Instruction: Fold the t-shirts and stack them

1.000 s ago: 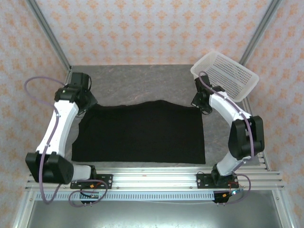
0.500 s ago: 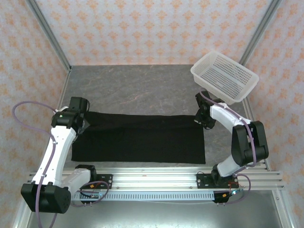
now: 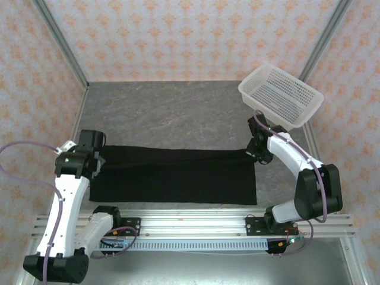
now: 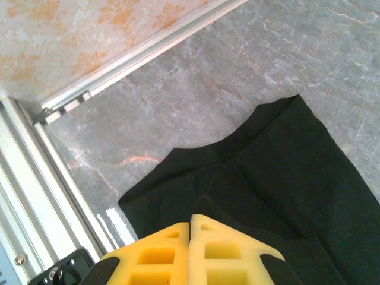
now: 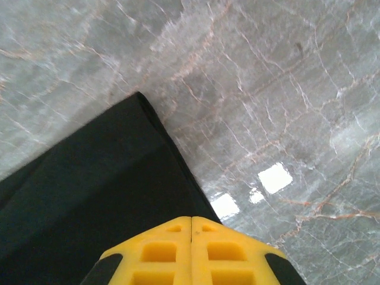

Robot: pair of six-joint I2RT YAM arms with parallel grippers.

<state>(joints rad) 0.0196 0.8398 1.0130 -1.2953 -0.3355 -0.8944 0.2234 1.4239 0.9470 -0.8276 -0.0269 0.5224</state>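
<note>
Table [image 3: 178, 107]: grey marble — black t-shirt [image 3: 178, 178] lying across it.
Left gripper [image 4: 190, 221]: pinching its left edge.
Right gripper [image 5: 191, 217]: pinching right edge.

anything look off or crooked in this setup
The white basket sits skewed at the far right corner, seemingly tilted up. The t-shirt lies fairly square, but its left end is uneven, a flap poking out.
</note>
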